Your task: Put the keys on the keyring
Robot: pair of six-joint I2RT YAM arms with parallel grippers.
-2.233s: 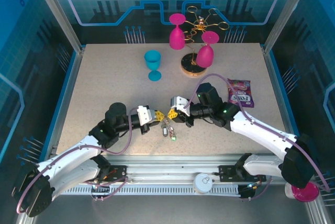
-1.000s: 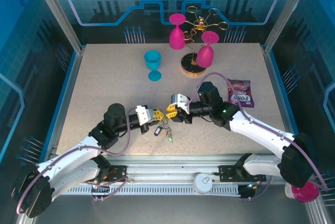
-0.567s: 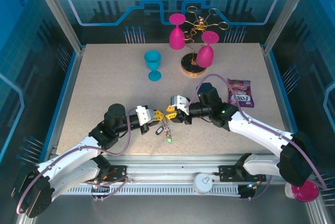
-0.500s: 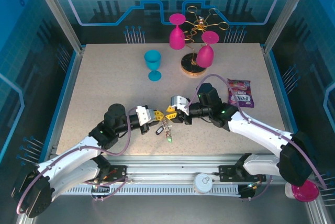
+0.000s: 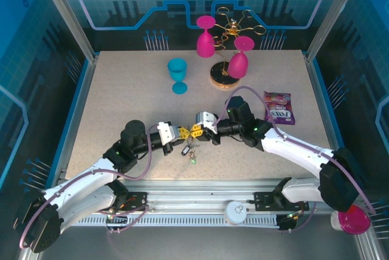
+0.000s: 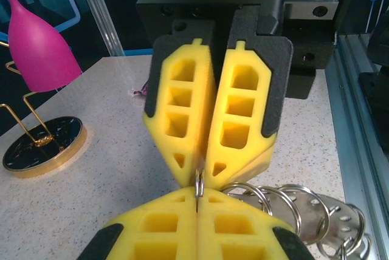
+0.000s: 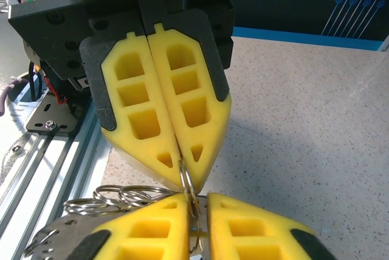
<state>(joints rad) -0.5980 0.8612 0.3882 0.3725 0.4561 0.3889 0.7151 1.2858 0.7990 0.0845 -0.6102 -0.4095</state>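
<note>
Looking down from the top camera, I see both arms meeting nose to nose over the front middle of the table [image 5: 121, 90]. The left gripper [image 5: 183, 132] and the right gripper [image 5: 196, 130] almost touch at their yellow tips.

The left one is clamped tight, and the right one is still closing, on the keyring [image 6: 199, 184], a thin metal ring seen edge-on between the pads. In the left wrist view my left gripper [image 6: 198, 199] pinches it from below, while the right gripper [image 6: 199, 174] closes on it from above with its fingers slightly apart. The right wrist view gives the mirror picture: the right gripper [image 7: 196, 204] at the bottom, the left gripper [image 7: 181, 164] opposite, and the keyring [image 7: 187, 184] nipped between them.

The keys [image 5: 189, 150] dangle in a bunch just under the two tips, a green-headed key [image 5: 192, 161] lowest. Small silvery rings [image 6: 273, 196] and perforated metal pieces [image 6: 328, 211] hang beside my left pads.

Farther back stand a blue goblet [image 5: 177, 75] and a gold wire rack [image 5: 234, 26] carrying two pink goblets [image 5: 205, 38]. A candy packet [image 5: 279, 107] lies flat near the right arm.
</note>
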